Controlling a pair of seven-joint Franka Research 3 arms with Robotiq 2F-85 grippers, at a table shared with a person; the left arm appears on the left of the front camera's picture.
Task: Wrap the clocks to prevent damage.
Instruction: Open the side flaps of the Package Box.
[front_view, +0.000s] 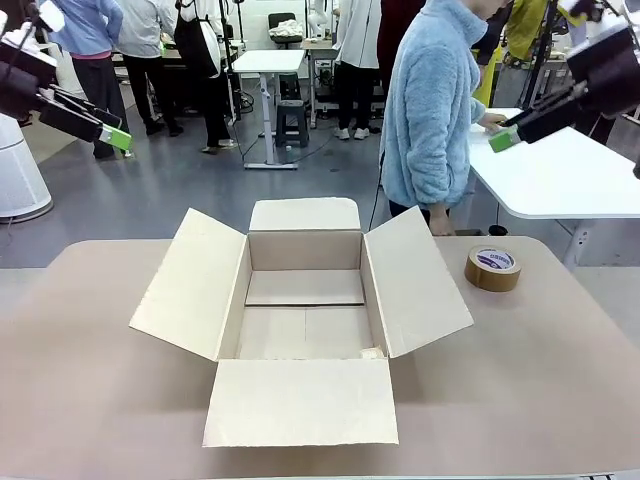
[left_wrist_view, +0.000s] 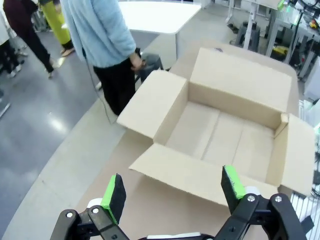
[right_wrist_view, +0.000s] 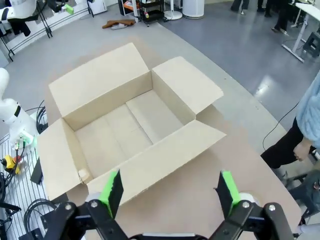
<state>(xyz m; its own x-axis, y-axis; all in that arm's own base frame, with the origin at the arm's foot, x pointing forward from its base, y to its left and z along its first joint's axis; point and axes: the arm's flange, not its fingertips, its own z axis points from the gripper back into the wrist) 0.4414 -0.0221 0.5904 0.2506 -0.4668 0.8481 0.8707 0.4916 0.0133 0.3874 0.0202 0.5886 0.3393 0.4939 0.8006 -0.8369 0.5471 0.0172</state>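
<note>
- Busy workroom behind; beige bench (front_view: 540, 380) with an open, empty cardboard box (front_view: 305, 330) at its middle and a tape roll (front_view: 492, 268) well to its right.
- Left claw (left_wrist_view: 173, 186) and right claw (right_wrist_view: 170, 189) raised above the bench, jaws spread wide, gripping nothing.
- Whereabouts of the clocks: cannot tell; possibly with the person (front_view: 430, 110) turned toward the white table (front_view: 560, 175).
- Best to hold clear of the box, then take any bundle softly.
- Pale scrap (front_view: 372, 352) in the box's corner too small to identify.

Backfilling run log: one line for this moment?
left gripper: open, empty, raised | right gripper: open, empty, raised | cardboard box: flaps open, mid-table | tape roll: right of box
</note>
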